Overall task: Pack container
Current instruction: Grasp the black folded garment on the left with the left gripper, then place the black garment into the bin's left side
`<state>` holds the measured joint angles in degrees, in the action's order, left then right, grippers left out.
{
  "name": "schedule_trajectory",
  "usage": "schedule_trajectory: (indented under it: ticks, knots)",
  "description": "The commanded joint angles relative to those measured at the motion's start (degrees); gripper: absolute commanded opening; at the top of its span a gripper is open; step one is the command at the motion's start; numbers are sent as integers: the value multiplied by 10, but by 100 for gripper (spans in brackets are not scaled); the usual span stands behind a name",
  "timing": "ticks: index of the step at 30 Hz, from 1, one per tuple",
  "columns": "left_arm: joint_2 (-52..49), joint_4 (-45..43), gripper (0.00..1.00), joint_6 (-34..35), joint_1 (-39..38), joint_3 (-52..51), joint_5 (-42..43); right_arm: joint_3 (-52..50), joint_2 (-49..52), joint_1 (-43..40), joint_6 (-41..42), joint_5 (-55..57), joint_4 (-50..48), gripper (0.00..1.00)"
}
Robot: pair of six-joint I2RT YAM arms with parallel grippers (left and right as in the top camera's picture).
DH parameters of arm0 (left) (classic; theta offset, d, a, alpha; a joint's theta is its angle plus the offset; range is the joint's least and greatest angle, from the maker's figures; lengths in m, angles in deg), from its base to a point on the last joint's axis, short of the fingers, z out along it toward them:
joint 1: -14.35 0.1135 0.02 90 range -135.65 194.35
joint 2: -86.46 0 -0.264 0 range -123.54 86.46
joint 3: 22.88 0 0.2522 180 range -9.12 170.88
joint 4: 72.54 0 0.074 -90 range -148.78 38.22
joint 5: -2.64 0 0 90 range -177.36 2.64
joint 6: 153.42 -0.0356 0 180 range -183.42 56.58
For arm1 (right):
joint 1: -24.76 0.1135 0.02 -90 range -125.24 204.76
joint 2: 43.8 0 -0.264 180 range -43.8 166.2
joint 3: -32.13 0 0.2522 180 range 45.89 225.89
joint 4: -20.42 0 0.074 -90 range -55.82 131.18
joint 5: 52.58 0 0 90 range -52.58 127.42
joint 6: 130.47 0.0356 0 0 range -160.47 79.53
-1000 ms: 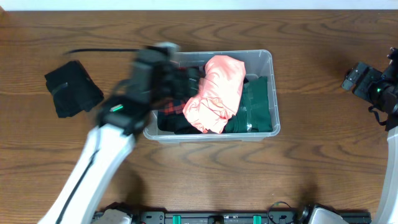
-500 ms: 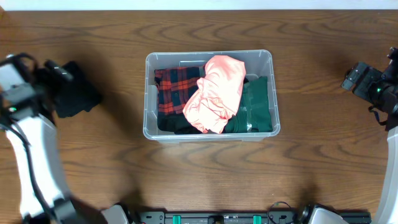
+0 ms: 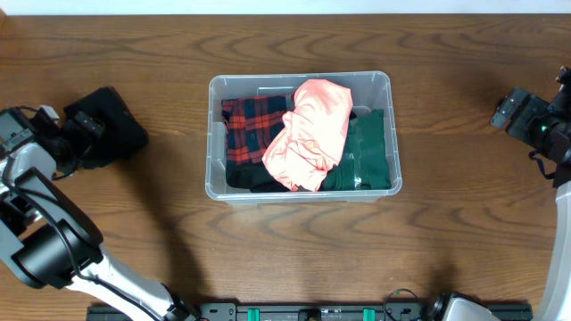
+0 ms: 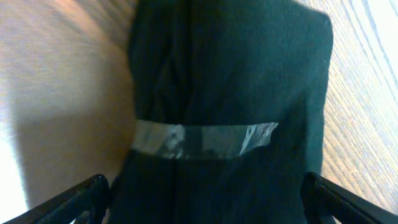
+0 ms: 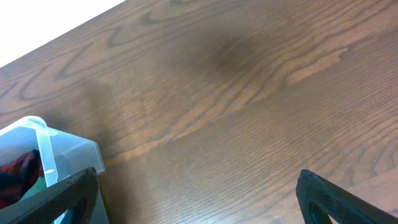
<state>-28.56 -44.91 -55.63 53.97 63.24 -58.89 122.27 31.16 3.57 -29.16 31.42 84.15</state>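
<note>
Container [image 3: 215, 134] sits mid-frame in overhead, upright on the table [image 3: 294, 259], long side running left-right. Inside it: red/black plaid cloth [image 3: 243, 123] on the left, salmon-pink garment [image 3: 309, 134] heaped over the middle, dark green garment [image 3: 368, 153] on the right.

Left claw [image 3: 82, 134] is at the far left of overhead, well apart from the container, over a folded black garment [image 3: 127, 135] that lies on the table outside the tub. In the left wrist view the left claw [image 4: 205, 183] is spread wide. Its fingertips [image 4: 99, 185] are at the two bottom corners, with the black garment [image 4: 236, 74] and a strip of clear tape [image 4: 205, 140] across it between them. Nothing clamped; can't tell if the tips touch the fabric.

Right claw [image 3: 507, 109] is at the right edge of overhead, pointing toward the container but well apart from it. In the right wrist view the right claw [image 5: 196, 180] is also wide open and holding nothing, with bare table [image 5: 236, 93] between the tips. One container corner [image 5: 59, 149] shows at lower left.
</note>
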Motion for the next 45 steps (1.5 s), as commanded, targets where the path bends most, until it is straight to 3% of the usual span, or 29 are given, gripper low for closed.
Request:
schedule_trajectory:
  ticks: [1, 3, 5, 7, 12, 17, 19, 26, 32, 39, 45]
  knots:
    - [-4, -9, 100, -29, -2, 19, 29, -3, 1, -5, -7, -3, 0, 99]
    - [-4, -9, 89, -29, -2, 19, 29, -3, 1, -5, -7, -3, 0, 99]
    - [-4, -9, 63, -29, -2, 19, 29, -3, 1, -5, -7, -3, 0, 99]
    - [-4, -7, 44, -29, -2, 19, 29, -3, 1, -5, -7, -3, 0, 99]
    - [-4, 5, 36, -28, -2, 19, 29, -3, 1, -5, -7, -3, 2, 99]
    - [-3, 12, 19, -28, -2, 19, 45, -3, 1, -5, -8, -3, 2, 99]
    - [2, 12, 6, -28, -3, 19, 70, -3, 1, -5, -13, -3, 2, 99]
    - [82, 37, 6, -26, -28, 19, 89, -3, 1, -5, -13, -3, 2, 99]
    - [227, 72, 6, -26, -93, 19, 89, -3, 1, -5, -17, -3, 6, 99]
    - [379, 158, 6, -4, -226, 19, 90, -3, 1, -5, -17, -3, 9, 99]
    - [407, 261, 6, -19, -369, 18, 91, -3, 1, -5, -17, -3, 9, 99]
